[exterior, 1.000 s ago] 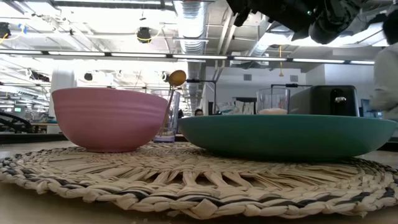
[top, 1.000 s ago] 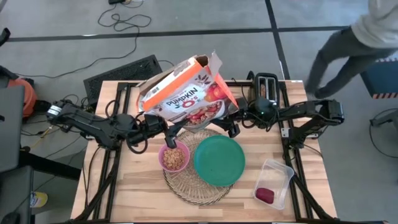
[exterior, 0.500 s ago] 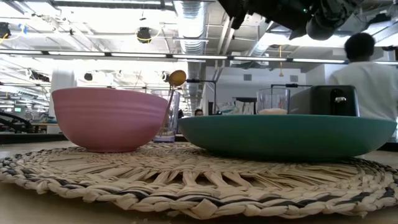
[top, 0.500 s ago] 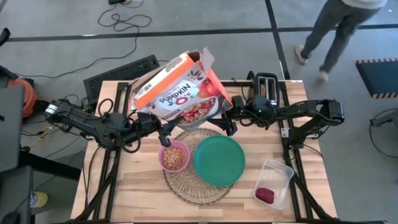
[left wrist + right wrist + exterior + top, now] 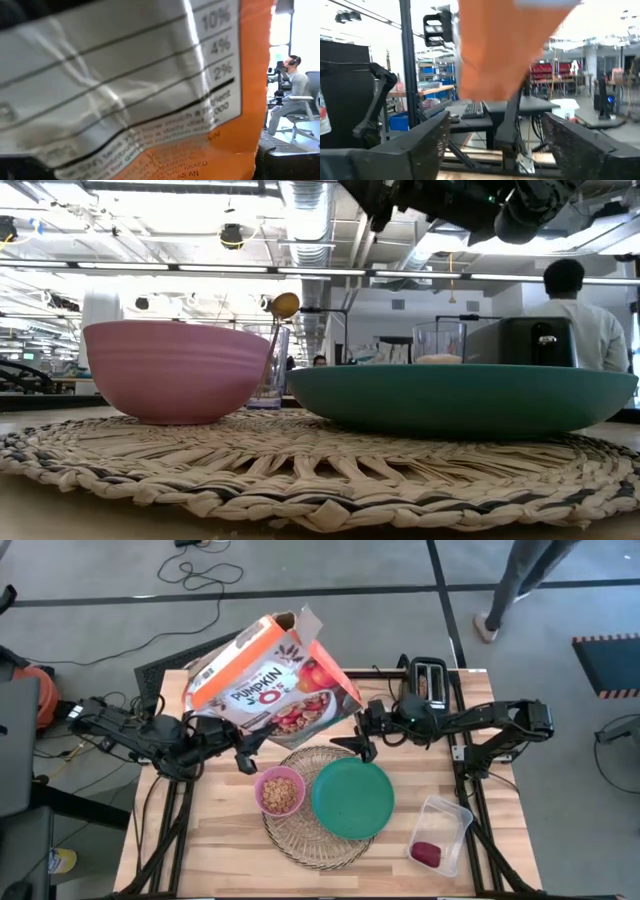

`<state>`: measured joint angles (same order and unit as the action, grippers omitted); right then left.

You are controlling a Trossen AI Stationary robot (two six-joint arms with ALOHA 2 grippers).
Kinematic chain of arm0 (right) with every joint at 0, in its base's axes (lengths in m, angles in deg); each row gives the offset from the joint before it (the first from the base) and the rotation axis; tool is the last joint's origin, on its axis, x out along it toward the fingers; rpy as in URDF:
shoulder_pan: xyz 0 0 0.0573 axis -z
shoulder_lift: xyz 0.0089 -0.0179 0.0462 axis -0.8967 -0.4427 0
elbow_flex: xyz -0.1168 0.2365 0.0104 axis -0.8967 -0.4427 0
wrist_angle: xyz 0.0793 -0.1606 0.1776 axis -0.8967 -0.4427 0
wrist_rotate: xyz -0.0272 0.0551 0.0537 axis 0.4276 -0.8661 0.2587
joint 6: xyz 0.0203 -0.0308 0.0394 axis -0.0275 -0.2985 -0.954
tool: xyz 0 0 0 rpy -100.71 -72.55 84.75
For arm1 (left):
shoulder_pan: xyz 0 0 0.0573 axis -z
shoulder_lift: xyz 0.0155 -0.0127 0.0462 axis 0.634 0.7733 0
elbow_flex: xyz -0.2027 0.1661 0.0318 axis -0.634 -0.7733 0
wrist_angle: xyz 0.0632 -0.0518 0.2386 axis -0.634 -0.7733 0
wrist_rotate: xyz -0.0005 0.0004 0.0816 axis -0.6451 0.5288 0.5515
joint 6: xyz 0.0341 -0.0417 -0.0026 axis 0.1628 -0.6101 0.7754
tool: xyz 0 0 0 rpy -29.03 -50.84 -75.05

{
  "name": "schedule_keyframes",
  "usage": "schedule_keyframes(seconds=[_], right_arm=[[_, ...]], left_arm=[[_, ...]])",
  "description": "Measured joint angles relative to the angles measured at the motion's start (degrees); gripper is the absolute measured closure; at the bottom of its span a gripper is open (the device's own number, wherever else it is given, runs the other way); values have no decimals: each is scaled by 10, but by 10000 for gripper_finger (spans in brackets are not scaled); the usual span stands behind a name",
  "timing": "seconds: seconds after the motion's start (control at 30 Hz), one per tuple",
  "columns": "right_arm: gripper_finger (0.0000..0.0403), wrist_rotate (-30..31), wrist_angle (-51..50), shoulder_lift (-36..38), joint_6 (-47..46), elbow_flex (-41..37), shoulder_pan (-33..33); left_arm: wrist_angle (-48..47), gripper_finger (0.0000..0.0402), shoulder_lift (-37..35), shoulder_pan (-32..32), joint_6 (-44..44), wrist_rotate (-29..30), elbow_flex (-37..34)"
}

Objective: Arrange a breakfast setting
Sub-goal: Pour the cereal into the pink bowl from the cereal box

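A round wicker mat (image 5: 318, 830) lies mid-table and carries a pink bowl (image 5: 280, 790) holding cereal and a teal plate (image 5: 352, 797). An orange cereal box (image 5: 270, 680) hangs tilted above the table's far left; my left gripper (image 5: 246, 751) is shut on it. My right gripper (image 5: 358, 744) is open and empty at the mat's far edge, right of the box. A gold spoon (image 5: 284, 305) stands in a glass behind the bowl. A dark-red fruit (image 5: 426, 853) lies in the clear tub (image 5: 445, 825). The bread ring is not in view. My left gripper holds the cereal box by its lower near edge (image 5: 255, 736), coming in level from the table's left. The box hides the fingertips, and the left wrist view shows mostly the box's printed side panel (image 5: 125, 90). The box is lifted clear and tilted, flaps toward the far side.
A black toaster (image 5: 428, 680) stands at the far right edge beside my right arm. The tub sits near the right front corner. A person (image 5: 520, 580) walks on the floor beyond the far right; another person (image 5: 575, 320) shows in the room behind.
My left gripper has gone toward the table's left edge with the cereal box. The box has left the space above the bowl and swung its open top farther left. My right gripper has gone slightly left.
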<state>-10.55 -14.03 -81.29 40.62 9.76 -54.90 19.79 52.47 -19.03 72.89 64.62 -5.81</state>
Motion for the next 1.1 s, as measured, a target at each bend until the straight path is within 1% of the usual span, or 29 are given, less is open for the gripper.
schedule_keyframes(seconds=[0.07, 0.13, 0.27, 0.37, 0.43, 0.47, 0.57, 0.7, 0.77, 0.83, 1.1], right_arm=[[100, 0, 13, 0, 3, 0, -3], [145, 0, 23, 0, 4, 0, -3], [253, 2, 25, 0, 9, 0, 0], [329, 2, 33, 0, 15, 4, -2], [370, -1, 31, 0, 16, 12, -8], [382, -1, 27, 0, 21, 16, -11], [381, 3, 9, 0, 42, 31, -20], [340, 2, 0, 0, 34, 40, -27], [332, 1, 0, 0, 25, 45, -27], [334, 1, 0, 0, 20, 50, -29], [370, 14, 0, -1, 19, 57, -34]], left_arm=[[-10, 182, 0, 0, -5, -4, 0], [-14, 182, 1, 0, -10, -4, 0], [-16, 182, 0, 0, -18, -8, 0], [-23, 182, 3, 0, -29, -28, 0], [-22, 182, 7, 0, -30, -29, 0], [-22, 182, 7, 0, -30, -27, 0], [-23, 182, 5, 0, -36, -27, 2], [-27, 182, 5, 0, -44, -36, 2], [-27, 184, 7, 0, -47, -39, 2], [-18, 185, 15, -3, -49, -36, -3], [-6, 186, 31, -7, -57, -38, -10]])
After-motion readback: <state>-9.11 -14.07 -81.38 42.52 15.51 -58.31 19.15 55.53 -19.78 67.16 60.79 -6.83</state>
